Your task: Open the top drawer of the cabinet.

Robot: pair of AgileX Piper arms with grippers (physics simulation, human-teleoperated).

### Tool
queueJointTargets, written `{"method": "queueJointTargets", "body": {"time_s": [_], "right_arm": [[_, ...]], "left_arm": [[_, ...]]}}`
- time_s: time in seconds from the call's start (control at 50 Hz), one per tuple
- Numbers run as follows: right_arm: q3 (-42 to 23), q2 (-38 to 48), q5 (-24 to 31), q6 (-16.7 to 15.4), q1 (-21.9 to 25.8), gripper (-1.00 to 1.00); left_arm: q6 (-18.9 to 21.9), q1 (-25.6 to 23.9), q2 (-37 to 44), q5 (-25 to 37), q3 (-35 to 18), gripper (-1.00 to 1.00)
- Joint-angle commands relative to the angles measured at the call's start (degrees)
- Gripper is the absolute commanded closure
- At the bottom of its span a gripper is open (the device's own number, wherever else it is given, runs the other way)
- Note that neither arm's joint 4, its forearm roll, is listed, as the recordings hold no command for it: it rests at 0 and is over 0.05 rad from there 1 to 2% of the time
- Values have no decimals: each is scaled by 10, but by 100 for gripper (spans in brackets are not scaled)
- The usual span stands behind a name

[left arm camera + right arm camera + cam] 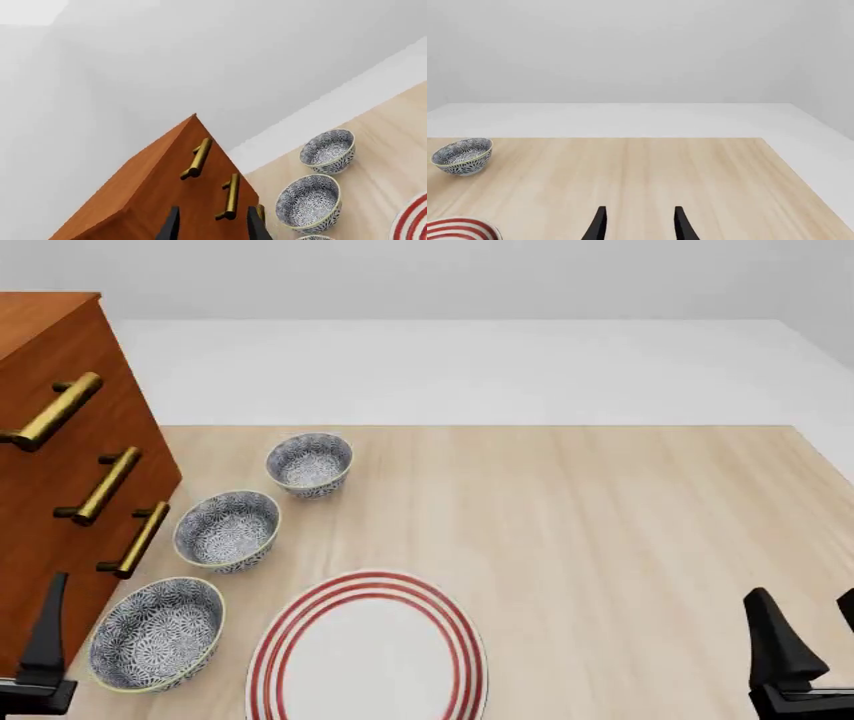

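The cabinet (60,470) was seen just ahead of the left gripper (212,225), top drawer (170,165) shut. Both jaws were held apart, empty; the right gripper (639,225) was kept over bare worktop (601,540).

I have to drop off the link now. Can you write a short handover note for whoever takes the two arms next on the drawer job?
Left gripper: open, empty, near the cabinet front, aimed up its handles, touching nothing.
Right gripper: open, empty, over bare table on the right.
Cabinet stands at the table's left edge. Top drawer looks flush and shut, its brass handle ungrasped.
Three patterned bowls and a red-striped plate lie beside the cabinet.
Done: nothing visible. Left: grasp the top handle, pull out.
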Motion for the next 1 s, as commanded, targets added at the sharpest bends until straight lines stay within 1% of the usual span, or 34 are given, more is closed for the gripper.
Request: {"method": "queueJointTargets", "body": {"time_s": [0.02,0.06,0.1,0.16,0.24,0.3,0.34,0.4,0.44,0.48,0.52,0.64,0.78,0.82,0.94,1.0], "right_arm": [[0,0,0,0,0,-100],[0,0,0,0,0,-100],[0,0,0,0,0,-100],[0,0,0,0,0,-100],[0,0,0,0,0,-100],[0,0,0,0,0,-100],[0,0,0,0,0,-100],[0,0,0,0,0,-100],[0,0,0,0,0,-100],[0,0,0,0,0,-100],[0,0,0,0,0,-100],[0,0,0,0,0,-100],[0,0,0,0,0,-100],[0,0,0,0,0,-100],[0,0,0,0,0,-100],[0,0,0,0,0,-100]], "left_arm": [[133,-14,0,-14,2,-100],[161,-15,0,-20,6,-100],[174,-15,1,-24,10,-100],[212,-17,3,-38,18,-100],[241,-11,16,-53,16,-100],[251,-10,26,-55,12,-100],[277,-11,36,-76,20,-100],[299,-10,57,-98,20,-100],[300,-7,66,-98,11,-100],[316,-7,73,-109,14,-100],[318,-3,80,-106,3,-100],[338,2,100,-120,-4,-100],[362,-3,128,-150,1,-100],[375,-3,138,-165,7,-100],[384,2,149,-178,9,-100],[396,7,158,-191,14,-100]]}}
